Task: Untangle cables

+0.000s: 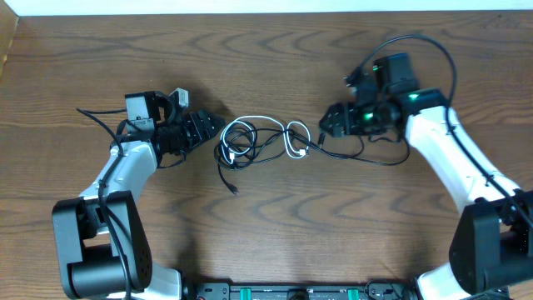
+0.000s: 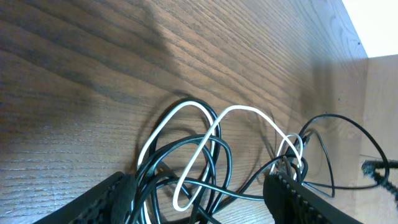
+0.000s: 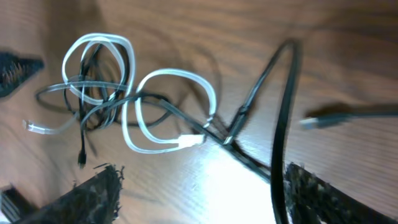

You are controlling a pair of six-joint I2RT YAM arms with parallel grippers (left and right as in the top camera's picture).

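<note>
**Ana:** Fingers (image 2: 109, 198) of the left hand (image 2: 194, 182) sit closest to the lens in its wrist view. They are spread wide, with the white cable (image 2: 205, 134) and the black cables (image 2: 219, 167) looping between them. Is anything gripped?

**Ben:** No. The left hand is open. Strands lie in the gap, but neither pad presses on them. Overhead, it stands just beside the white cable, at the end with the rounder loop.

**Ana:** And the right hand (image 1: 330, 123)?

**Ben:** Open too, its jaws wide apart in its own view. It stands near the white cable's other end, where the second loop and a white plug (image 3: 189, 140) lie. One black strand runs from that loop toward it and passes close by one finger. I can't tell whether they touch.

**Ana:** So which step is this?

**Ben:** An early one, I'd judge. Everything lies on the table (image 1: 333, 229) as one knot. The white cable makes two loops and black threads through both. A black tail (image 1: 229, 177) trails from the white cable toward the robot's bases. Nothing is separated yet, and the hands look placed for a first grasp on either side.

**Ana:** What does the next move call for?

**Ben:** Each hand needs to close on a single strand, not a bundle. The white cable's plug end looks the easiest to single out. One hand should pin the black loops while the other draws the white out slowly. A hard pull could cinch the knot tighter.
</note>
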